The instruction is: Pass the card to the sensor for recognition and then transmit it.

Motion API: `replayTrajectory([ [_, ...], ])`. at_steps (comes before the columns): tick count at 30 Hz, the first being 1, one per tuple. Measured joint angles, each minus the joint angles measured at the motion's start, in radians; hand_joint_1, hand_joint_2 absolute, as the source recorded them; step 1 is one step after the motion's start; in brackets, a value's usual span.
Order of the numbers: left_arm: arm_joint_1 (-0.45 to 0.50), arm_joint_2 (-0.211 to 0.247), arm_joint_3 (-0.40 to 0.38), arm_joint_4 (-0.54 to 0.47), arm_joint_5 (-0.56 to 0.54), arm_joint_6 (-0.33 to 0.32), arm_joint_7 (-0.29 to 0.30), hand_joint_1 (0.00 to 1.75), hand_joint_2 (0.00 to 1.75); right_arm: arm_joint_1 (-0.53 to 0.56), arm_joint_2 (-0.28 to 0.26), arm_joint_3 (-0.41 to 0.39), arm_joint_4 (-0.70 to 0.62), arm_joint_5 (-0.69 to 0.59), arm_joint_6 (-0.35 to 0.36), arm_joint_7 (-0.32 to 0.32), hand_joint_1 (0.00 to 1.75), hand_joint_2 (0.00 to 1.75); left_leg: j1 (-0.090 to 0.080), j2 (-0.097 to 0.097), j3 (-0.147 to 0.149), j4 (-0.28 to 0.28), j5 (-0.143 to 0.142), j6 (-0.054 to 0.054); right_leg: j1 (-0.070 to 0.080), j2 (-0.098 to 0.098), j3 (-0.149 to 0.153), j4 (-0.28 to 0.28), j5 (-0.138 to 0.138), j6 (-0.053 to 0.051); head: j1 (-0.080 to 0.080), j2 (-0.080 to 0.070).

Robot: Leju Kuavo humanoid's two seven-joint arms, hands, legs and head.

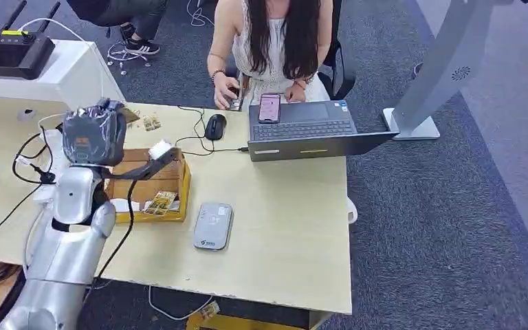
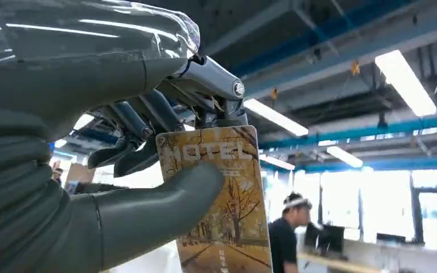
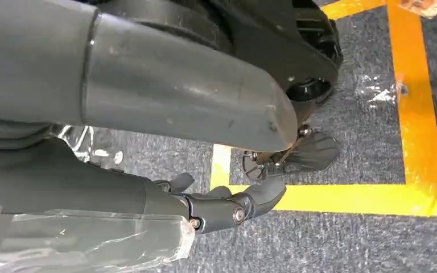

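My left hand (image 2: 119, 170) is grasping the card (image 2: 219, 199): thumb (image 2: 165, 199) pressed across its face, darker fingers (image 2: 148, 116) behind its top edge. Card's printed "HOTEL" w/ an autumn tree-lined road, held upright-ish in the left wrist view, ceiling lights behind it. From the head view my left hand (image 1: 95, 134) is raised above the bench (image 1: 282, 227), over the wooden box (image 1: 152, 184) near the bench's left side; can't make out the card itself from there, hand's wrapped in clear plastic.

Sensor (image 1: 213, 225), a flat grey pad, lies on the bench just beside the box's right side, toward the near edge. Not touching my hand; hand is well above and left of it. More cards (image 1: 159, 203) lie in the box's near part.

Right hand (image 3: 227, 207) hangs down by the floor, over grey carpet and yellow tape (image 3: 375, 196); fingers loosely curled, nothing in them, thumb apart from them — released.

Far edge of bench: laptop (image 1: 309, 134) w/ a phone (image 1: 269, 108) on it, mouse (image 1: 214, 126) to its left. A person (image 1: 275, 48) sits behind the far edge.
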Motion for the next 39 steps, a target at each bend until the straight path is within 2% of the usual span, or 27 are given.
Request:
replayTrajectory([
  [3,-0.121,-0.023,-0.035,0.100,-0.017,-0.005,0.039,1.75,1.75,-0.007,0.007,0.016,0.000,0.023,0.001,0.021,0.00,0.00,0.000,0.000,0.000,0.000,0.001,0.000,0.000,0.000,0.000,0.000,0.001,0.000,0.000,0.000],
  [7,-0.231,-0.046,-0.083,0.224,-0.017,-0.011,0.087,1.75,1.75,-0.013,0.016,0.032,0.000,0.031,0.006,0.033,0.00,0.00,0.000,0.000,0.000,0.000,0.001,0.000,0.000,0.001,0.000,0.000,0.001,0.000,0.000,0.000],
  [13,-0.306,-0.066,-0.168,0.362,-0.017,0.008,0.132,1.75,1.75,-0.011,0.018,0.038,0.002,0.038,0.002,0.047,0.00,0.00,0.000,0.001,0.000,0.000,0.001,0.000,0.000,0.001,-0.001,0.000,0.001,0.000,0.000,0.000],
  [14,-0.313,-0.069,-0.174,0.377,-0.017,0.009,0.134,0.00,1.75,-0.010,0.018,0.038,0.002,0.037,-0.001,0.047,0.00,0.00,0.000,0.001,0.000,0.000,0.001,0.000,0.000,0.001,-0.001,0.000,0.001,0.000,0.001,0.000],
  [19,-0.327,-0.072,-0.200,0.419,-0.017,-0.008,0.138,0.00,1.75,-0.008,0.018,0.038,0.003,0.030,0.001,0.046,0.00,0.00,0.000,0.001,0.000,0.000,0.001,0.000,0.000,0.001,-0.001,0.000,0.001,0.000,0.000,0.000],
  [24,-0.319,-0.075,-0.200,0.426,-0.017,0.033,0.121,0.00,1.75,-0.007,0.018,0.038,0.005,0.023,0.009,0.032,0.00,0.00,0.000,0.001,0.000,0.000,0.001,0.000,0.000,0.001,0.000,0.000,0.001,0.000,0.000,0.000],
  [27,-0.282,-0.075,-0.200,0.382,-0.006,0.060,0.071,0.00,1.75,-0.006,0.019,0.038,0.006,0.019,0.010,0.032,0.00,0.00,0.000,0.001,-0.001,0.000,0.001,0.000,0.000,0.001,0.000,0.000,0.001,0.000,0.001,0.000],
  [31,-0.164,-0.067,-0.187,0.208,0.110,0.058,-0.040,0.00,1.75,-0.002,0.019,0.035,0.006,0.000,0.010,0.027,0.00,0.00,0.000,0.001,-0.002,0.000,0.000,0.001,0.000,0.001,0.000,0.000,0.000,0.000,0.001,0.000],
  [34,0.003,-0.040,-0.146,-0.030,0.392,0.008,-0.196,0.00,1.75,0.003,0.023,0.021,0.006,-0.036,0.010,0.005,0.00,0.00,0.000,0.004,0.000,-0.001,-0.002,-0.001,0.000,0.005,0.000,0.000,-0.001,0.000,0.000,0.000],
  [36,0.129,-0.004,-0.102,-0.179,0.603,-0.049,-0.292,0.00,1.75,0.008,0.025,0.006,0.006,-0.055,0.010,-0.005,0.00,0.00,0.000,0.007,0.000,-0.002,-0.003,-0.001,0.000,0.008,0.000,0.000,-0.001,0.000,0.000,0.000],
  [38,0.267,0.029,-0.027,-0.322,0.842,-0.118,-0.394,0.00,1.75,0.014,0.025,-0.009,0.006,-0.074,0.008,-0.012,0.00,0.00,0.000,0.009,0.001,-0.003,-0.005,-0.003,0.000,0.009,0.000,0.000,-0.003,-0.001,0.000,0.000],
  [39,0.359,0.042,0.035,-0.396,0.978,-0.166,-0.462,0.00,1.75,0.016,0.025,-0.020,0.006,-0.085,0.007,-0.018,0.00,0.00,0.000,0.012,0.004,-0.003,-0.007,-0.003,0.000,0.011,0.000,0.000,-0.004,-0.003,0.000,0.000],
])
